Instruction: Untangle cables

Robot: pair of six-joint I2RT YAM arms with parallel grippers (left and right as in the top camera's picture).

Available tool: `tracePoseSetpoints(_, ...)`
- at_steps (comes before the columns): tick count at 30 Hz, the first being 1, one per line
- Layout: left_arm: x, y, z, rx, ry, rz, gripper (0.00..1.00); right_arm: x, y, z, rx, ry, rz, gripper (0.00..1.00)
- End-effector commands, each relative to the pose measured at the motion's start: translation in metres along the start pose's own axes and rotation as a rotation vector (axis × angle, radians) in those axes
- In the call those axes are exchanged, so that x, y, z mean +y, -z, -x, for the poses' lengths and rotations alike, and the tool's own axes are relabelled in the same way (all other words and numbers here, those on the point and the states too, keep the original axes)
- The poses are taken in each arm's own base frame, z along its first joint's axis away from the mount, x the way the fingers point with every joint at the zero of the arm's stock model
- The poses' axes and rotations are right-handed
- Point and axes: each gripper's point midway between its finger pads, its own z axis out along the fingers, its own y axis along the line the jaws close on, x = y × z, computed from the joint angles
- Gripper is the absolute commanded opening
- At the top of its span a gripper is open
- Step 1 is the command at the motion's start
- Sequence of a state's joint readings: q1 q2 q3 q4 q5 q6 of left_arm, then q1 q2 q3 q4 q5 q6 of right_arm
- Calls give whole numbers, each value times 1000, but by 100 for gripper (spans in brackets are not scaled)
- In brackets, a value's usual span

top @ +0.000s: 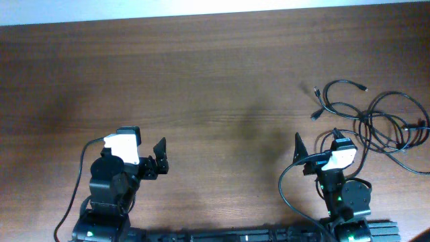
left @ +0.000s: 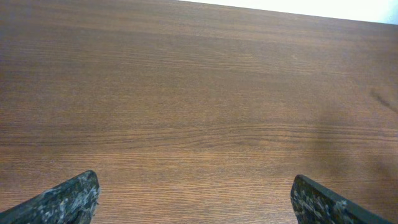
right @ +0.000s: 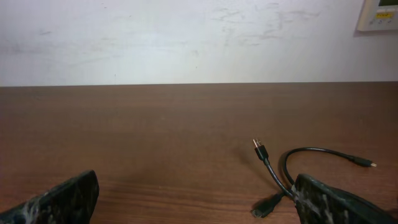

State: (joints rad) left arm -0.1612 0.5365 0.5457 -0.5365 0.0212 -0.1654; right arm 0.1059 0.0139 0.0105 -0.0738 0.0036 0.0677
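Office or lab room, wood-grain table (right: 155, 124), scuffed white wall (right: 186, 37), wall control panel (right: 379, 14)

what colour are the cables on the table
Black. The cables show best in the overhead view, dark against the brown wooden table.

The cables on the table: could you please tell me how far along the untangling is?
Done: nothing yet; the cables lie in one heap of overlapping loops on the right side of the table. In hand: nothing; the left end effector and the right end effector are both open, empty and clear of the heap. Left: the whole job, from the first grasp to separating each cable.
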Motion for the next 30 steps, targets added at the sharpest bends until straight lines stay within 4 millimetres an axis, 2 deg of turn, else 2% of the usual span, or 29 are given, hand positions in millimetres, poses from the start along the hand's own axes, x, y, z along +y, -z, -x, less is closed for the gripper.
tracePoseSetpoints(1,2,0,-1,-2,-4,12,99,0,0,-2,1,8,0,98)
tracePoseSetpoints(8,3,0,-5,13,-4,15,99,0,0,-2,1,8,0,98)
tracePoseSetpoints(11,13,6,-4,-17,-4,67,99,0,0,-2,1,8,0,98)
tracePoseSetpoints(20,21,13,10,-377,15,49,99,0,0,-2,1,8,-1,98)
tracePoseSetpoints(27,19,20,21,-663,9,-3,99,0,0,-2,1,8,0,99)
tracePoseSetpoints(30,17,21,24,-695,-37,-3,99,0,0,-2,1,8,0,98)
